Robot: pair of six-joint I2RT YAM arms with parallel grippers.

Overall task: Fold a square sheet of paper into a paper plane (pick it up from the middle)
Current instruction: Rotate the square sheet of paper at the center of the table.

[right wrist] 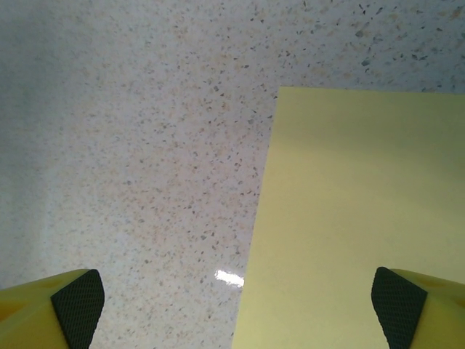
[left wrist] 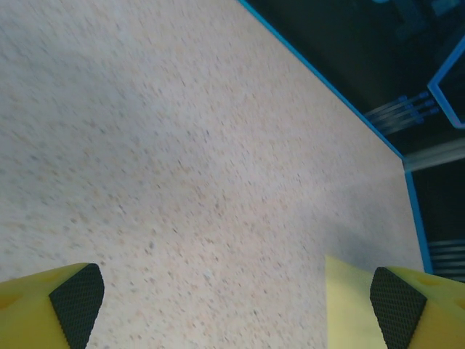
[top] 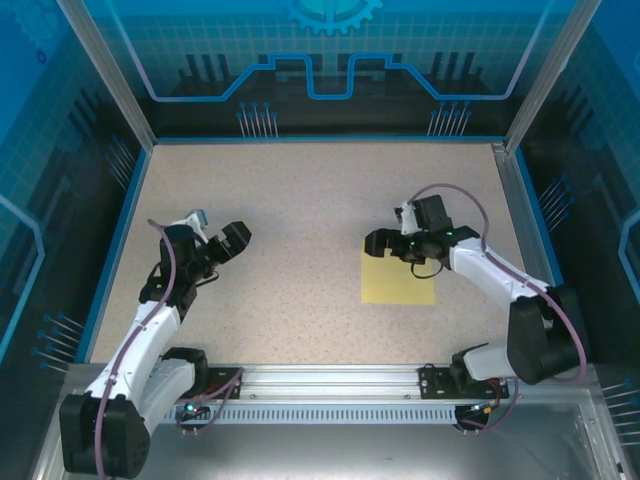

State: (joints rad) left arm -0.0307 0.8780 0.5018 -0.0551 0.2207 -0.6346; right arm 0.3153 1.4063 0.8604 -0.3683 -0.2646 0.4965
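On the left of the table (top: 300, 190), from above: left arm (top: 150, 330), white with black joints, mounted at the near rail (top: 330, 378) and bent toward the centre.

Left fingers (top: 237, 238): spread wide, nothing held, well apart from the sheet. In the left wrist view, yellow fingers (left wrist: 76, 302) with black cross-hatched pads are seen at both lower corners, with bare speckled table (left wrist: 182, 160) between them. A pale-yellow strip of the sheet (left wrist: 347, 305) is seen just beside the right-hand pad. The blue table border (left wrist: 320, 80) is seen crossing the upper right.

Sheet (top: 397, 280): square, pale yellow, unmarked, laid flat and unfolded on the table, right of centre.

Right fingers (top: 380, 241): spread wide, nothing gripped, placed over the far left corner of the sheet. Contact with the paper cannot be told. In the right wrist view, one finger (right wrist: 76, 305) is seen over bare table and the other over the sheet (right wrist: 356, 218), whose left edge runs up between them to a corner near mid-frame.

Right arm (top: 520, 300): white and black, mounted at the rail's right end and reaching inward.
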